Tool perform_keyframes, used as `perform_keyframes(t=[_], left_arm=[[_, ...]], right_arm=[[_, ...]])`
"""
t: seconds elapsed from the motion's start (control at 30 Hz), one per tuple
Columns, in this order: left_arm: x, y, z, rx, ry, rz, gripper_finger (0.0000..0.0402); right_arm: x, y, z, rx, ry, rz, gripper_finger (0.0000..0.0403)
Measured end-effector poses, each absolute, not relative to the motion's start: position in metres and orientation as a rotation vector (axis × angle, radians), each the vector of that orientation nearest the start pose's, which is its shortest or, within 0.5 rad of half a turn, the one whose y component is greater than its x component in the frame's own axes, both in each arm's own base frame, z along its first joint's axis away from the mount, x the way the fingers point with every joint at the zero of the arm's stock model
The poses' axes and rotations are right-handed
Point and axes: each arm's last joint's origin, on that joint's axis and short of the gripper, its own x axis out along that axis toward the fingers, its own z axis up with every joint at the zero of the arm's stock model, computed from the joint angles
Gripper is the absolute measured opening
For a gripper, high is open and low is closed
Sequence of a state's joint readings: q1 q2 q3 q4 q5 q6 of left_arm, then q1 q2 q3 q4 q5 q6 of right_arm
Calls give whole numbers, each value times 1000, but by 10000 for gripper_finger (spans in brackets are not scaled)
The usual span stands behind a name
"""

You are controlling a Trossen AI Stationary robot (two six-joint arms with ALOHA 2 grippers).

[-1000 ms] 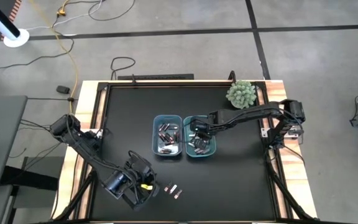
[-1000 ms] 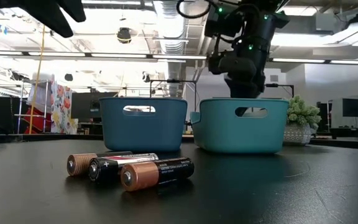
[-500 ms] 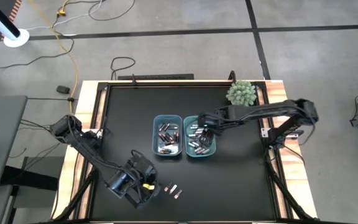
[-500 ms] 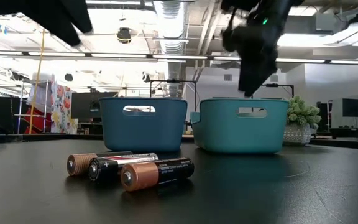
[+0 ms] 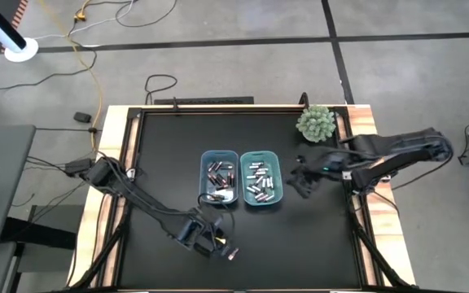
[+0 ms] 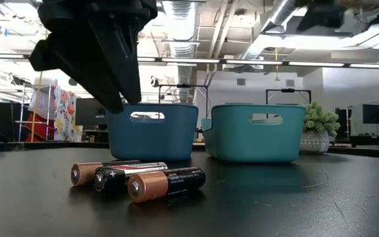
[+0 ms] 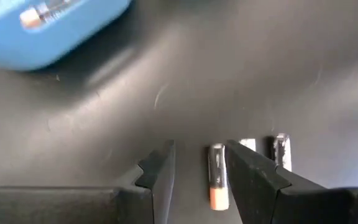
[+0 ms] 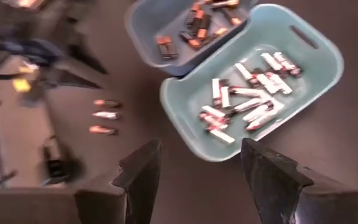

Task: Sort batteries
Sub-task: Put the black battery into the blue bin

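**Left pincer lined up over the loose batteries**

Left pincer (image 7: 197,180), my own, hangs spread and empty just above the table's near edge, its fingers (image 7: 157,177) straddling one battery (image 7: 217,176). That battery's long axis runs along the gap, copper end toward my wrist, so I judge a straight drop would close across its body. Two more batteries (image 6: 137,179) lie just beside it. Farther off stand the blue bin (image 5: 218,177) and teal bin (image 5: 262,178). My right pincer (image 5: 302,181), spread and empty, hovers beyond the teal bin, well apart.
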State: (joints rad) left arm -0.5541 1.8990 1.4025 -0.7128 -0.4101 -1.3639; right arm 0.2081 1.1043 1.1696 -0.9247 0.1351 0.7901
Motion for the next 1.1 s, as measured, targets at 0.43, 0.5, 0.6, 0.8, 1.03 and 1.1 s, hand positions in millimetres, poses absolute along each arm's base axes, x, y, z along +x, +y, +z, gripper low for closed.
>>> perform_keyframes(t=[0.43, 0.5, 0.6, 0.8, 1.03, 1.1], left_arm=[[342, -197, 186, -749, 1018, 486, 137], [343, -197, 183, -756, 1033, 481, 137], [346, -196, 180, -764, 1033, 481, 137], [348, -197, 172, -746, 1072, 472, 137], [350, -198, 160, -737, 1121, 460, 137], [350, -198, 156, -730, 1135, 468, 137]], right_arm=[[160, 89, 321, 557, 776, -277, 239], [159, 95, 315, 556, 788, -282, 239], [159, 101, 305, 560, 796, -301, 239], [159, 110, 292, 562, 824, -330, 239], [159, 115, 291, 557, 802, -342, 239], [160, 115, 290, 568, 801, -347, 239]])
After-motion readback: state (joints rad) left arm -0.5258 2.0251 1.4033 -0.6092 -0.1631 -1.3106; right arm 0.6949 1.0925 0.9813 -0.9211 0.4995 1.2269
